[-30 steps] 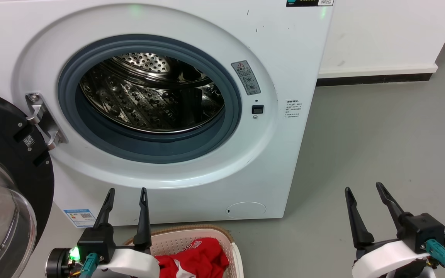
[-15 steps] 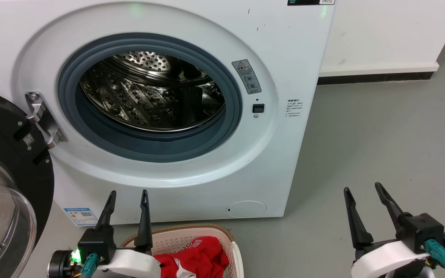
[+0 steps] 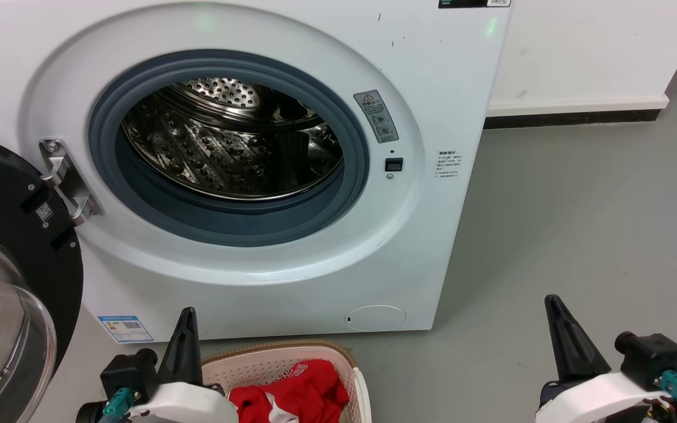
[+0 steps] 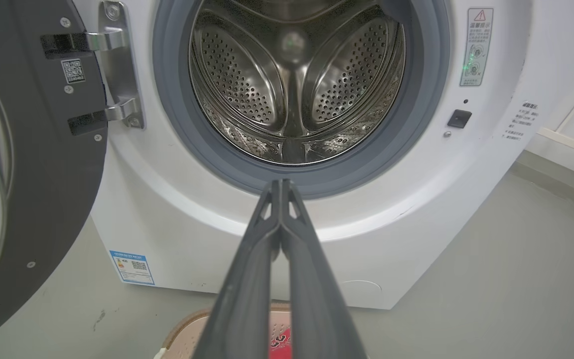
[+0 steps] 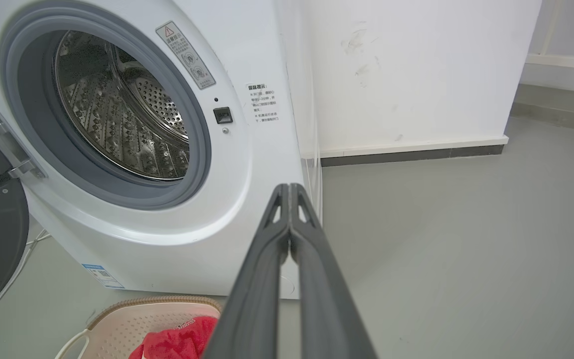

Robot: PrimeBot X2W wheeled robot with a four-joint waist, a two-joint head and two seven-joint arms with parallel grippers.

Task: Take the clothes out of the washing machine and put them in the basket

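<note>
The white washing machine (image 3: 444, 106) stands with its black-framed glass door (image 3: 3, 282) swung open to the left; its steel drum (image 3: 227, 141) holds no fabric that I can see. Red clothes (image 3: 291, 393) with white lettering lie in the cream basket (image 3: 291, 352) on the floor before the machine, also in the right wrist view as clothes (image 5: 177, 341) in the basket (image 5: 132, 314). My left gripper (image 3: 187, 314) is shut and holds nothing, just left of the basket. Over bare floor to the right, my right gripper (image 3: 553, 305) is shut on nothing too.
Grey floor (image 3: 579, 223) stretches to the right of the machine. A white wall with a dark skirting strip (image 3: 573, 117) runs behind it. The open door juts out at the left, close to my left arm.
Both grippers went from open to shut, and each rolled about its wrist so its fingers line up as one. The clothes and basket lie as before.
</note>
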